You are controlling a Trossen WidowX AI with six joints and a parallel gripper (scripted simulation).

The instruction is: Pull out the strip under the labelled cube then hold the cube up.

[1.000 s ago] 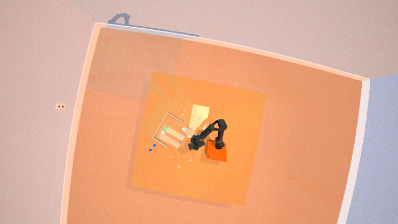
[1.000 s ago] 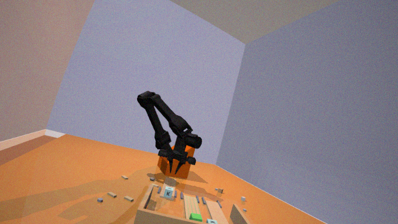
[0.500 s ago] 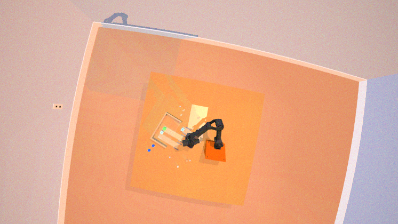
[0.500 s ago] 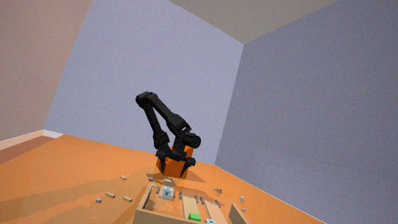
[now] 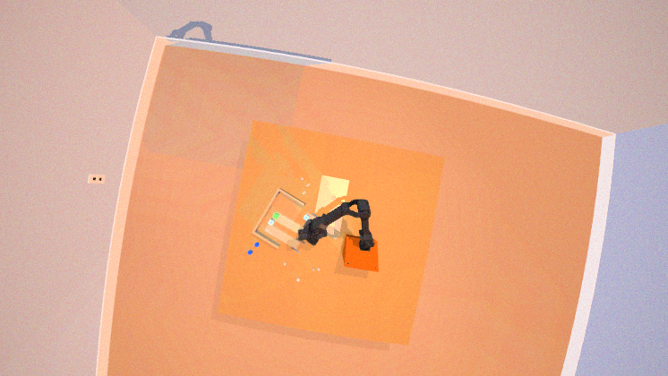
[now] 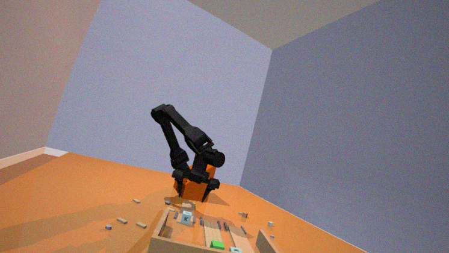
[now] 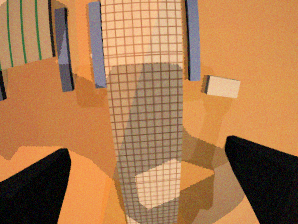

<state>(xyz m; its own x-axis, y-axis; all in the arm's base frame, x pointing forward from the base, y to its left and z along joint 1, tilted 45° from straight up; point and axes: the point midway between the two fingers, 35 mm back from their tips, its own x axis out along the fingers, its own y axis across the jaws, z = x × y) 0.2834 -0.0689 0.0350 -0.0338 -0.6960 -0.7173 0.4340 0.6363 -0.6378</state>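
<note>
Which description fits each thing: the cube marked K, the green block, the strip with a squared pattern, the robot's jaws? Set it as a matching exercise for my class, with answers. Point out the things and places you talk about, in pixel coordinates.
Things
1. Cube marked K (image 5: 306,217) (image 6: 186,217)
2. Green block (image 5: 276,216) (image 6: 217,244)
3. Squared strip (image 6: 188,205) (image 7: 142,40)
4. Jaws

Descriptions
A. Spread wide, with nothing gripped
B. On a strip with lengthwise lines (image 5: 288,221) (image 6: 212,231) (image 7: 22,30)
C. Pale, crossed by brown lines
D. Light blue, with a dark letter

Pairs: 1-D, 2-B, 3-C, 4-A
</note>
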